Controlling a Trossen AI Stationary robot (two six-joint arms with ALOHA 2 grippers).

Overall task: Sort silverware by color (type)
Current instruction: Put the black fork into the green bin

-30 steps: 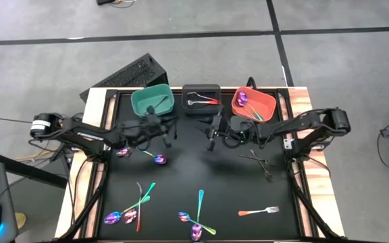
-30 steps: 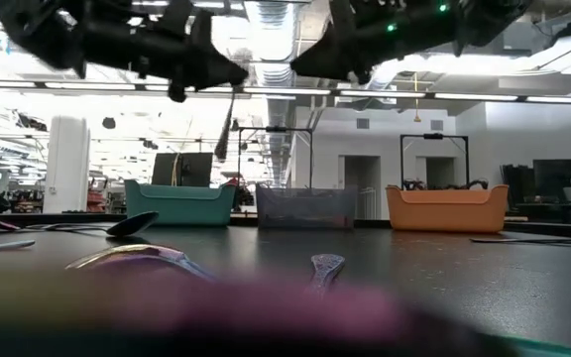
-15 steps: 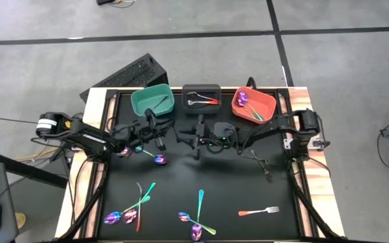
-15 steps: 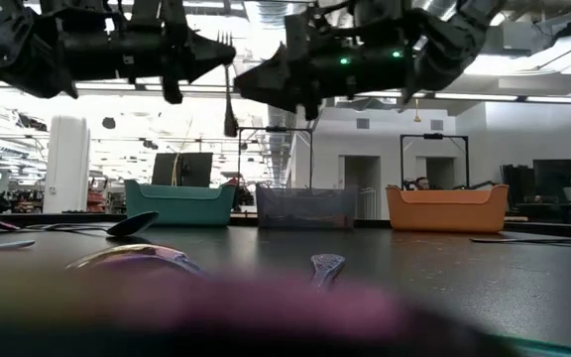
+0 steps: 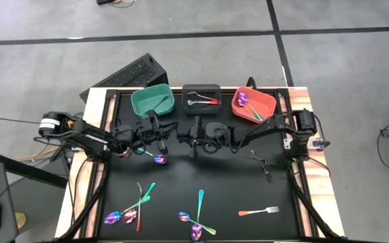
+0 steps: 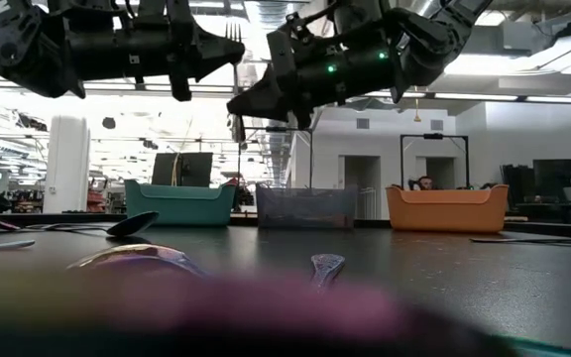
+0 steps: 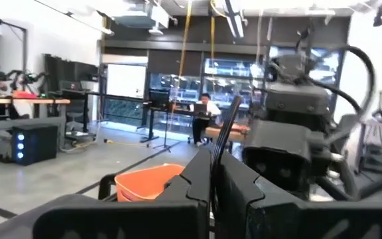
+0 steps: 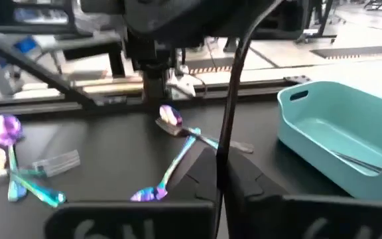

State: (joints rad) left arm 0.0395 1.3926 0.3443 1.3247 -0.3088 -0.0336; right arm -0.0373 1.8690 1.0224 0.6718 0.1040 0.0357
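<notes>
A dark grey fork (image 6: 234, 33) stands upright in the air over the table's middle, tines up and lower end (image 6: 238, 130) down. My left gripper (image 5: 164, 132) comes from the table's left and is shut on it high up. My right gripper (image 5: 183, 137) comes from the right and is shut on it lower down. The two grippers face each other closely. More silverware lies on the black mat: an iridescent spoon (image 5: 159, 158), iridescent and orange-red pieces (image 5: 140, 199) near the front, an orange-red fork (image 5: 258, 211) and dark pieces (image 5: 261, 163). My left gripper pinches the fork's handle (image 7: 219, 147) between its two fingers, below the tines. The fingers come level from the table's left and lie across the handle. The fork stands upright, clear of the table. My right gripper pinches the fork's handle (image 8: 225, 141) between its two fingers, below my left gripper's hold. The fingers come about level from the table's right and lie across the handle. The handle's end hangs a little below them.
Three bins stand along the far edge: teal (image 5: 142, 102) with a dark piece, dark grey (image 5: 201, 89) with orange-red and dark pieces, orange (image 5: 267, 106) with iridescent pieces. A black box (image 5: 123, 75) lies beyond the table's far left corner.
My right gripper has gone toward the table's left, up to my left gripper and the fork. My left gripper has turned, and the fork, which hung tilted below it, now stands upright with its tines above the gripper.
</notes>
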